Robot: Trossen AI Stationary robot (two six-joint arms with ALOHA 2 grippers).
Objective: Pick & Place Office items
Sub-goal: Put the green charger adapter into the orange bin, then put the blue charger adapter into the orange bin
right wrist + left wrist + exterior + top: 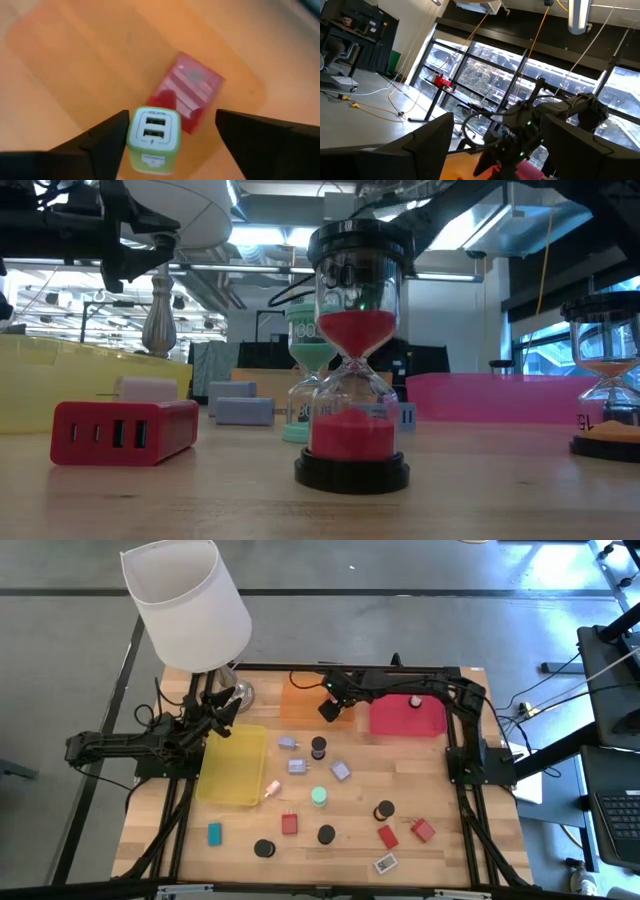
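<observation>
Over the orange tray [300,700] at the counter's [450,840] far edge, right gripper [328,712] hangs with fingers [100,137] spread wide, gripping nothing. Its wrist view shows one item on the tray, a red block, and a green-and-white USB charger cube [151,137] just released above it.

Red tray [408,715], right of the orange one: one small pale item, too small to identify. Yellow tray [232,765], left side: no contents visible from above.

Left gripper [222,705] sits raised at the yellow tray's far end, beside the lamp [190,600]; fingers [420,150] apart, empty.

Remaining office items lie loose on the counter: lavender blocks [296,766], mint cylinder [319,796], black discs [326,834], red blocks [422,830], teal block [214,833], white tag [386,863]. Low view shows a red-sand hourglass [352,360] upright near the camera, a red multi-port charger [125,430] to its left.
</observation>
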